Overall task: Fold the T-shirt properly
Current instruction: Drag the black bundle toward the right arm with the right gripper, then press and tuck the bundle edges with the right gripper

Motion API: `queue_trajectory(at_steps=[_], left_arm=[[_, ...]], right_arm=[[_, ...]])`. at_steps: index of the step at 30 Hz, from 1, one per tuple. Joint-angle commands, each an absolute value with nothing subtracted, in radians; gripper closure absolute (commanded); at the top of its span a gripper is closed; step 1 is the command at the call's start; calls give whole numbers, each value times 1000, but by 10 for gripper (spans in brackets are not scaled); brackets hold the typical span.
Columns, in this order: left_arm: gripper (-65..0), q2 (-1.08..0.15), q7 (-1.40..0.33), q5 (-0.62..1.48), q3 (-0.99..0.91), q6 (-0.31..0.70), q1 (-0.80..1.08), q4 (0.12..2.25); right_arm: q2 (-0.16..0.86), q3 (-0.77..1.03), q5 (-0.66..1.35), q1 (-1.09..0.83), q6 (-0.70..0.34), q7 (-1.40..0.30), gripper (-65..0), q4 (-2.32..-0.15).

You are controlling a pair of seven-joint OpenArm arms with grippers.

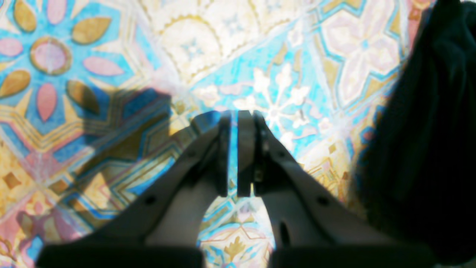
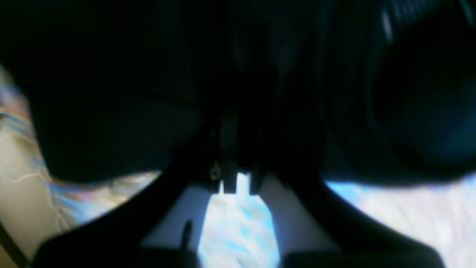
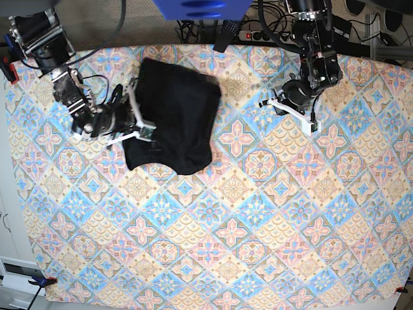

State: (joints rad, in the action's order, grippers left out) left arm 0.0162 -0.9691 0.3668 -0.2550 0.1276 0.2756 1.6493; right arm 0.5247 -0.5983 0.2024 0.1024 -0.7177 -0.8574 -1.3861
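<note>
- T-shirt lay on the counter, toward the far left of the base view, already gathered into a compact dark block with a looser lobe at its near edge.
- Judged step: the whole shirt being dragged by its left edge; exact stage could not be told.
- Right hand sat at the shirt's left edge in the base view, pressed nearly together; in the right wrist view, black cloth filled the space around the fingers, so judged pinching the T-shirt.
- Left hand hung over bare patterned counter, well apart from most of the shirt, with only a dark fold at the frame's right; fingers pressed together, a thin slit between them, nothing held.
- Next move, as judged: keep dragging the whole shirt by the pinched edge, then release; the left hand free to pin or smooth the block.
- Risk: soft cloth dragging and undoing the folds.
- No brand, label or writing readable; neck label not in view.
</note>
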Motion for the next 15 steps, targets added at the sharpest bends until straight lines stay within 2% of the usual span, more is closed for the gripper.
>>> queue_trajectory(at_steps=[1,10,15], left_arm=[[-31,13,-958,375,-257,130,269,1669],[-31,13,-958,375,-257,130,269,1669],[-31,13,-958,375,-257,130,272,1669]], right_arm=[[558,-578,145,130,-698,-912,-45,-1380],[584,-452,145,156,-698,-912,-45,-1385],[587,-395,147,150,-698,-923,-45,-1483]])
